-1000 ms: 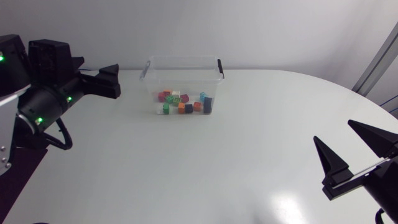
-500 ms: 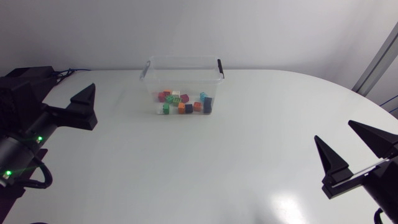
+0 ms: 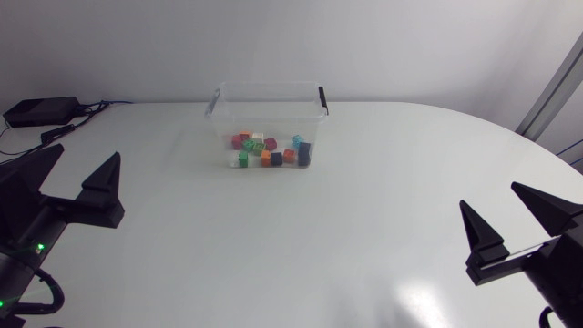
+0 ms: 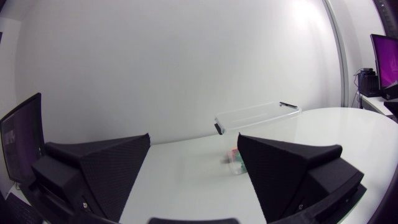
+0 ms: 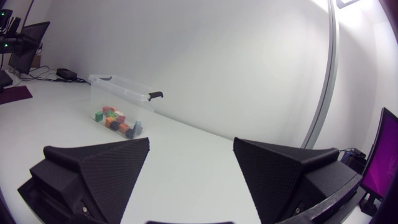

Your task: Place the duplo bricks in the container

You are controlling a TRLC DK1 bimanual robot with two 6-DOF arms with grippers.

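Head view shows the left gripper, fingers spread and empty, withdrawn from beside the container to the left edge of the table, the right gripper likewise released and unmoved, and the duplo bricks all inside the container, so the task appears complete.
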